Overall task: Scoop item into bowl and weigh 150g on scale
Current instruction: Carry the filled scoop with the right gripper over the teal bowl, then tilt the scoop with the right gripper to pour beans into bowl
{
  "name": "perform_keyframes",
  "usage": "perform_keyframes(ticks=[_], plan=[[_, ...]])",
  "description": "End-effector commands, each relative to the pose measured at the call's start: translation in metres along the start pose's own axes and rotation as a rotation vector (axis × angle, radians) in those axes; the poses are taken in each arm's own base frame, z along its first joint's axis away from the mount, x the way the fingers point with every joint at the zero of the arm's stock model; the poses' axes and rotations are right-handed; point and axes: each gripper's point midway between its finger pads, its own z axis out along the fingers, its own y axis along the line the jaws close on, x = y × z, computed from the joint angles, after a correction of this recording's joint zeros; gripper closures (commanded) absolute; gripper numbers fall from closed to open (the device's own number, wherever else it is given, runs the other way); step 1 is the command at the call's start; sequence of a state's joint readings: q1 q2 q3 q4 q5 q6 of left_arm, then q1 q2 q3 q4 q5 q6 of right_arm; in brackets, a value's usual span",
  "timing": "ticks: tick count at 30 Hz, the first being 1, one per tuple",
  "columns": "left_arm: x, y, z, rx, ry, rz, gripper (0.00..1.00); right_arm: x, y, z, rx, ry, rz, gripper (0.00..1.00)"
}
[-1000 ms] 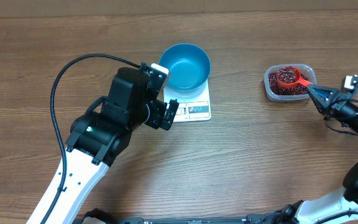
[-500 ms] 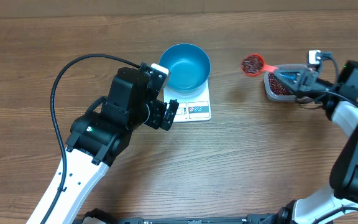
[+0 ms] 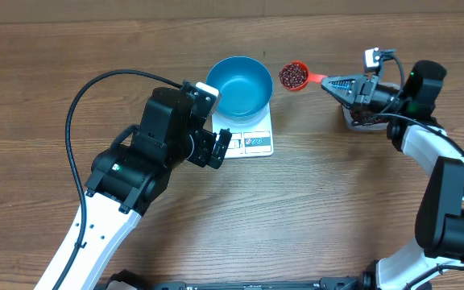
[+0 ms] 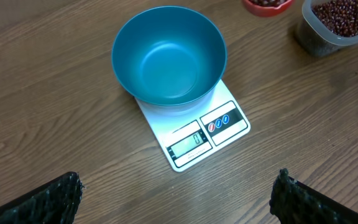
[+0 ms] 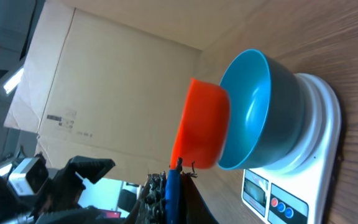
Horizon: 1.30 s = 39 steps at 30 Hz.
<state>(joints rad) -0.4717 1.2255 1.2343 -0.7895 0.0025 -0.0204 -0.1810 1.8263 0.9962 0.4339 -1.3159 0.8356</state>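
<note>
I am holding the red scoop (image 3: 295, 76) in the right gripper (image 3: 333, 82), which is clamping shut on its handle. The scoop is sitting level and heaped with beans (image 3: 296, 75). It is hovering above the counter (image 3: 337, 201) just beside the right rim of the bowl (image 3: 240, 84), not yet over it. The bowl is resting on the scale (image 3: 250, 141), and through the left wrist view I am seeing it empty. The rest of the beans are lying in the clear tub (image 4: 316, 40), off to the right. The left gripper (image 3: 221, 147) is hanging near the scale with its jaws spread wide, gripping nothing.

I am judging this to be the transfer step, with a loaded scoop waiting to be tipped. Next I am needing to bring the scoop over the bowl's middle, clearing the rim. Then I am rolling the wrist slowly so the beans slide in rather than bounce out. More scoops are probably needed, so I am planning to watch the display (image 4: 188, 142).
</note>
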Motion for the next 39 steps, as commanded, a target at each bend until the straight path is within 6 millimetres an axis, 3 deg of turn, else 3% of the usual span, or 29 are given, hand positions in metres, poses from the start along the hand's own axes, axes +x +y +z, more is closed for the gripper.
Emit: perform_keyframes(ticks=[1, 12, 25, 39], plan=[[0.004, 0.001, 0.003, -0.008, 0.013, -0.007, 0.0, -0.001, 0.001, 0.012, 0.013, -0.006, 0.011, 0.96], [0.004, 0.001, 0.003, -0.008, 0.013, -0.007, 0.0, 0.013, 0.004, 0.044, 0.026, 0.023, -0.04, 0.96], [0.004, 0.001, 0.003, -0.008, 0.013, -0.007, 0.0, 0.026, 0.002, 0.088, 0.093, 0.012, -0.319, 0.96], [0.004, 0.001, 0.003, -0.008, 0.013, -0.007, 0.0, 0.018, -0.009, 0.093, 0.18, -0.012, -0.692, 0.96]])
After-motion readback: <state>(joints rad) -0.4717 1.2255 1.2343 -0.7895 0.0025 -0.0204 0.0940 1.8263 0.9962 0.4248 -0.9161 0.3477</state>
